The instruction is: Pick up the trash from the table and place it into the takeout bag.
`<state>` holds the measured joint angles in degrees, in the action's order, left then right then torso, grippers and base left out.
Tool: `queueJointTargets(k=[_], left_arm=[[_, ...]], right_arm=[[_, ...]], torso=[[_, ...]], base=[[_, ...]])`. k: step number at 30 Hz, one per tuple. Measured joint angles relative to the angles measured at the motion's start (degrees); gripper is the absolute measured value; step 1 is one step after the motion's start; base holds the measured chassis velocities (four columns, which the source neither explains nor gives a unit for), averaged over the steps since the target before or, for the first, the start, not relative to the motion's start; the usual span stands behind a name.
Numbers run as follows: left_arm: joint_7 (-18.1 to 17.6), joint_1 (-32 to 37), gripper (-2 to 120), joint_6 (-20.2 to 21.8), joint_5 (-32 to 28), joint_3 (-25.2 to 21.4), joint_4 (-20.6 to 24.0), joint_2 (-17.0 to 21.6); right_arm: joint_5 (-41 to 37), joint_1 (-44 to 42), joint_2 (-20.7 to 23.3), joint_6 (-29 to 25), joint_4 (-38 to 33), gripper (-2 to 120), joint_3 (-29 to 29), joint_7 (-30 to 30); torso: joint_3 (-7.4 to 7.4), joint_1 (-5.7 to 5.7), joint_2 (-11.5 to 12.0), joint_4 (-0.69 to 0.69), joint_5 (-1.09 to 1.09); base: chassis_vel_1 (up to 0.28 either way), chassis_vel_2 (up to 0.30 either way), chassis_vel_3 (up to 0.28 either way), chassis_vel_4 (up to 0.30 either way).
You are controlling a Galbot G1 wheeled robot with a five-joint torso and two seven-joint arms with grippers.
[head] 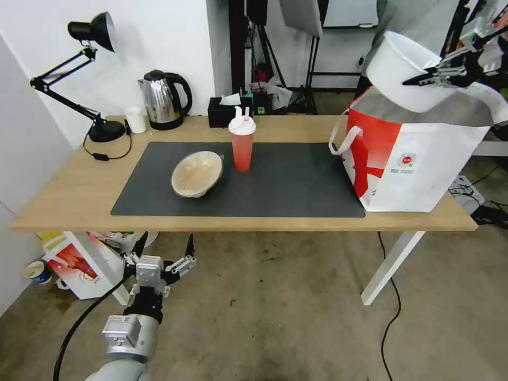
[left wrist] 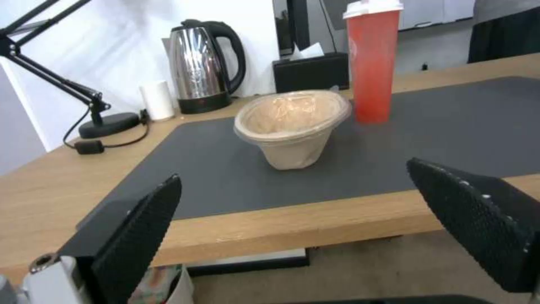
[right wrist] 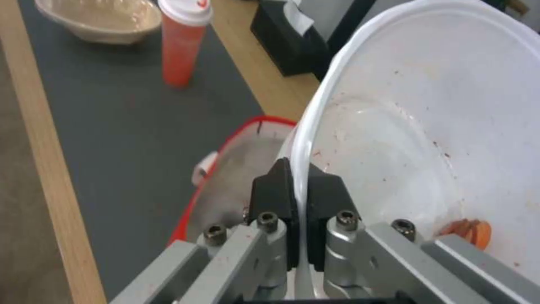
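Observation:
My right gripper (head: 415,80) is shut on the rim of the big white plastic bowl (head: 402,71), holding it tilted above the open takeout bag (head: 418,159). In the right wrist view the fingers (right wrist: 276,194) pinch the bowl's rim (right wrist: 306,139) over the bag's foil-lined mouth (right wrist: 236,169), and a bit of red shell (right wrist: 467,231) lies inside the bowl. The beige paper bowl (head: 197,173) and the red drink cup (head: 242,143) stand on the dark grey mat (head: 286,185) of the table (head: 69,196). My left gripper (head: 165,248) hangs open in front of the table's front edge, facing the paper bowl (left wrist: 290,126).
Along the table's back edge stand a black desk lamp (head: 87,79), a small white cup (head: 136,119), a steel kettle (head: 164,99) and a black tissue box (head: 228,111). Boxes and a paper cup (head: 37,271) sit on the floor under the table's left end.

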<state>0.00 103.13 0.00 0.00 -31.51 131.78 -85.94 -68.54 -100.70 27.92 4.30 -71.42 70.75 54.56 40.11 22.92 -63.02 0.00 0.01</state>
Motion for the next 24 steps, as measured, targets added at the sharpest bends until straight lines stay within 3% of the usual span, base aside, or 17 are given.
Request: queueJointTargets(k=[17, 24], left_arm=[[0.0, 0.0, 100, 0.0, 0.0, 0.0, 0.0, 0.0], [0.0, 0.0, 100, 0.0, 0.0, 0.0, 0.0, 0.0]], right_arm=[[2.2, -1.3, -0.9, -0.5, -1.8, 1, -0.8, -1.6], [2.8, -0.9, -0.7, -0.5, -2.7, 33, -1.5, -2.9]], torso=[[0.0, 0.0, 0.0, 0.0, -0.01], [0.0, 0.0, 0.0, 0.0, -0.01]], base=[[0.0, 0.0, 0.0, 0.0], [0.0, 0.0, 0.0, 0.0]])
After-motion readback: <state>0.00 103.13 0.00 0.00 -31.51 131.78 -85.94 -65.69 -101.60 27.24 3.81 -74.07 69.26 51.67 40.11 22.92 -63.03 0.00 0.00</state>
